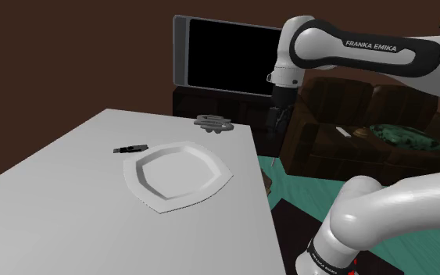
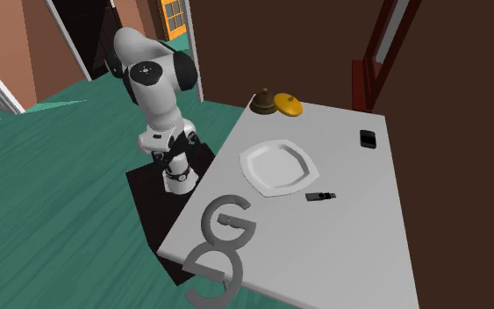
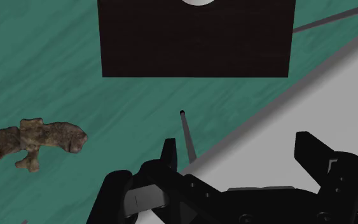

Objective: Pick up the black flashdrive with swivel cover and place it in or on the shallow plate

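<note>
The gripper (image 1: pixel 274 123) hangs off the white arm (image 1: pixel 343 48), pointing down, just off the right edge of the grey table (image 1: pixel 62 211). Its 2 black fingers (image 3: pixel 169 156) stand well apart with nothing between them. In the wrist view, teal floor (image 3: pixel 56 70) lies under one finger and the table's edge under the other. A thin dark rod (image 3: pixel 187 137) slants up between floor and table there; I can't tell what it is. Further out on the floor sits a lumpy brown thing (image 3: pixel 34 141), and beyond it the black square of the stand (image 3: pixel 196 51).

The black flash drive (image 1: pixel 130 149) lies flat on the table, well apart from the gripper. It is just beside the rim of the shallow white plate (image 1: pixel 152 201), on the shoulder view's left of it, and I see a sliver of table between the 2. The plate holds nothing. Near the table's far edge, between plate and gripper, lies a grey G-shaped piece (image 1: pixel 214 124).

From the second exterior view, a brown bell (image 2: pixel 261 102) and a domed yellow thing (image 2: pixel 289 104) stand together at one end of the table, with a small black slab (image 2: pixel 368 139) near the wall side. Behind the table in the shoulder view are a dark screen (image 1: pixel 226 58) and a brown sofa (image 1: pixel 351 105).
</note>
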